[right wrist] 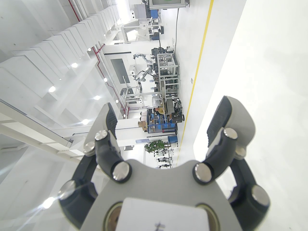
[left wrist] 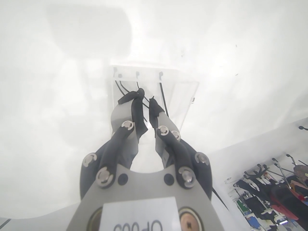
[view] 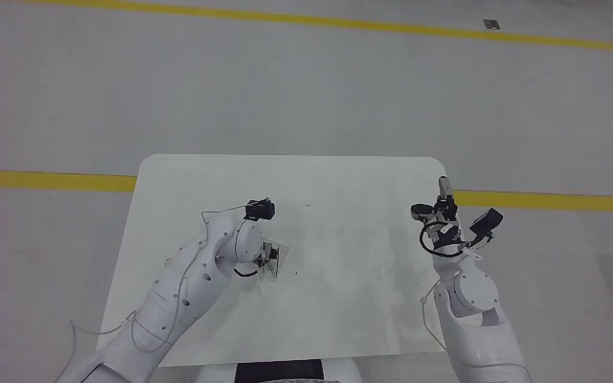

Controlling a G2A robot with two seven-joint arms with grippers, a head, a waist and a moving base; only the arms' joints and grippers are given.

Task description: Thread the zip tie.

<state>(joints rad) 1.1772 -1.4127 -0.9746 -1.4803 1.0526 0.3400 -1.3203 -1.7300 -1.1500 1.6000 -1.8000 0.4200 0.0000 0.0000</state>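
Observation:
A small clear block [left wrist: 179,97] lies on the white table [view: 335,191], left of the middle. Four black zip ties [left wrist: 163,92] hang from its slotted edge, heads up. My left gripper [left wrist: 145,99] is down on the block, its fingers drawn close together around a middle zip tie [left wrist: 137,82], whose strap runs between the pads. From above, the left gripper [view: 269,256] covers part of the block [view: 280,260]. My right gripper [right wrist: 167,104] stands open and holds nothing. It is raised at the table's right edge [view: 433,198] and points away from the table.
A thin black loop [left wrist: 220,199] of cable curves by the left wrist. The table's middle and far side are bare white surface. Yellow floor lines [view: 536,199] run beyond the table edges.

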